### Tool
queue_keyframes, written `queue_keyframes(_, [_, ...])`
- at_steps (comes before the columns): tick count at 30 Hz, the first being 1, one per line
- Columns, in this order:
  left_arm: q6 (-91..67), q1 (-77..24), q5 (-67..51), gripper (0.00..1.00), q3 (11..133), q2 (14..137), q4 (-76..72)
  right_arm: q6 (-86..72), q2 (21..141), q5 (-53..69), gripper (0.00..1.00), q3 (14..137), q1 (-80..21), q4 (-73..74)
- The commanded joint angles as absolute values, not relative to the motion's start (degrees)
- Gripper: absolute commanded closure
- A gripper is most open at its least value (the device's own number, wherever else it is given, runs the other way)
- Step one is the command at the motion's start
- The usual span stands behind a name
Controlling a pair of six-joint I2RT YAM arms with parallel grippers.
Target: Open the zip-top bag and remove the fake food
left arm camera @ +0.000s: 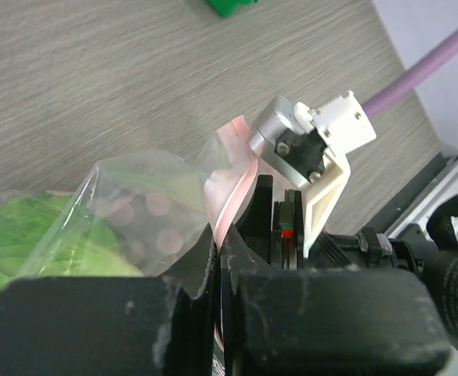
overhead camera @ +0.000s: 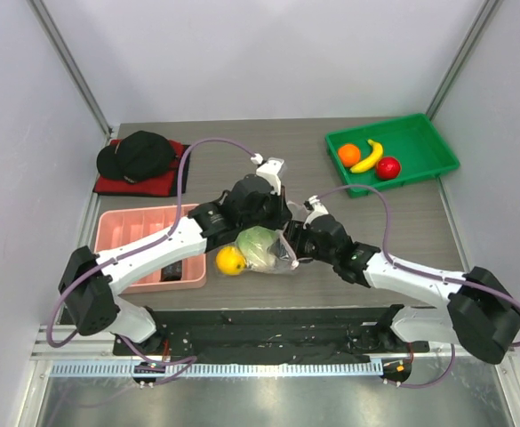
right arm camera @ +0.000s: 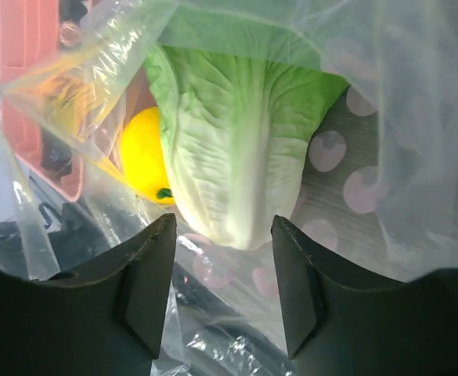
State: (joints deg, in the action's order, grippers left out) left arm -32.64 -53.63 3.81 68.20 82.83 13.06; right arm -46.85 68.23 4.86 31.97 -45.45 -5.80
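Observation:
The zip-top bag (overhead camera: pixel 277 253) lies mid-table between both arms, its pink zip strip (left arm camera: pixel 232 168) pinched in my shut left gripper (left arm camera: pixel 219 235), which holds that edge up. Inside lies the green-white cabbage (overhead camera: pixel 258 242) (right arm camera: pixel 236 133). A yellow lemon (overhead camera: pixel 230 260) (right arm camera: pixel 142 157) rests against the cabbage's left side; whether plastic covers it I cannot tell. My right gripper (right arm camera: pixel 222 235) (overhead camera: pixel 291 245) is open at the bag (right arm camera: pixel 401 117), the cabbage's pale end just ahead of its fingertips, untouched. An orange (overhead camera: pixel 349 154), a banana (overhead camera: pixel 369 157) and a red fruit (overhead camera: pixel 388 167) lie in the green tray (overhead camera: pixel 420 147).
A pink compartment tray (overhead camera: pixel 144 227) with small dark items sits left of the bag, partly under my left arm. A black cap on a red cloth (overhead camera: pixel 140 156) is at the back left. The green tray stands at the back right.

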Motion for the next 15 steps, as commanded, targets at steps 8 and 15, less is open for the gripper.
queue_keyframes(8, [-35.77, -57.57, -3.78, 1.00, 69.43, 85.69, 3.78, -46.67, 80.50, 8.17, 0.42, 26.72, -46.06, -28.99])
queue_keyframes(15, [-35.95, -57.83, -2.73, 1.00, 67.77, 84.90, 3.78, -47.46, 81.04, 7.47, 0.69, 24.53, -46.05, -40.67])
